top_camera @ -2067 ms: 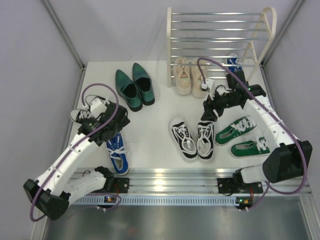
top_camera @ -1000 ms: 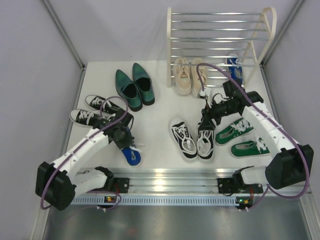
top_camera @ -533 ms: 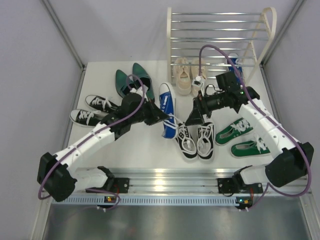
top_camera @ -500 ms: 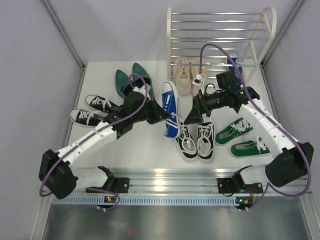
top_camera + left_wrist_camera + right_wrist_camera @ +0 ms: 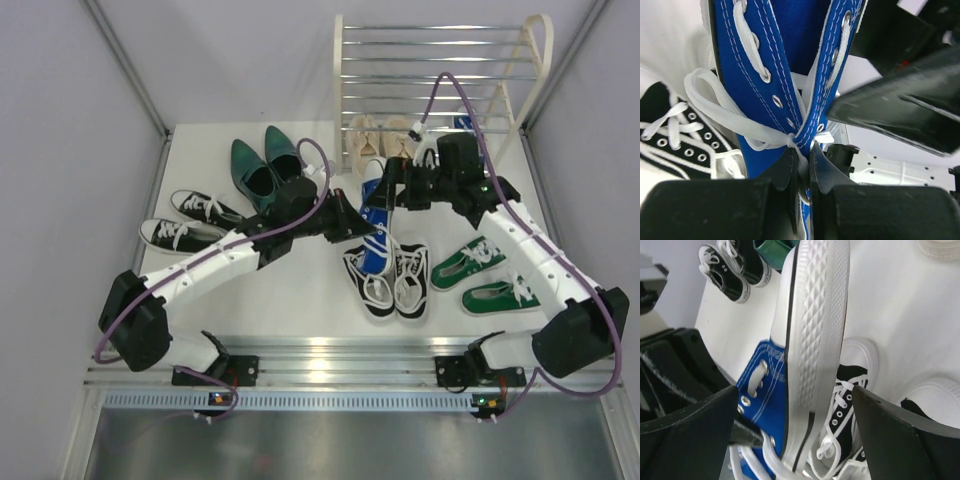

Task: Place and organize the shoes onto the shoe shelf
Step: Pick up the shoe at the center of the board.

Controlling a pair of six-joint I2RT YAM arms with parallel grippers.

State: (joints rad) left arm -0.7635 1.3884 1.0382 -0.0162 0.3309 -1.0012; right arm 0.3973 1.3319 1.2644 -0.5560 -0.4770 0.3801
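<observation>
A blue sneaker point(image 5: 377, 226) hangs tilted on its side above the middle of the table. My left gripper point(image 5: 356, 222) is shut on its lace and eyelet edge point(image 5: 801, 145). My right gripper point(image 5: 390, 190) stands wide open from the far side, its fingers point(image 5: 690, 425) apart from the shoe, one facing the blue upper, the other the white sole point(image 5: 815, 340). The shoe shelf point(image 5: 432, 70) stands at the back right. Beige lace-ups point(image 5: 385, 137) sit at its foot, and another blue shoe point(image 5: 465, 124) sits there behind my right arm.
Dark green dress shoes point(image 5: 266, 175) lie at the back left. One black-and-white pair point(image 5: 185, 220) is at the left, another point(image 5: 396, 278) right under the held shoe. Green sneakers point(image 5: 488, 272) lie under my right arm.
My left arm has lifted the blue sneaker from the near left and carried it to the middle. My right gripper has opened wide and come around the shoe.
</observation>
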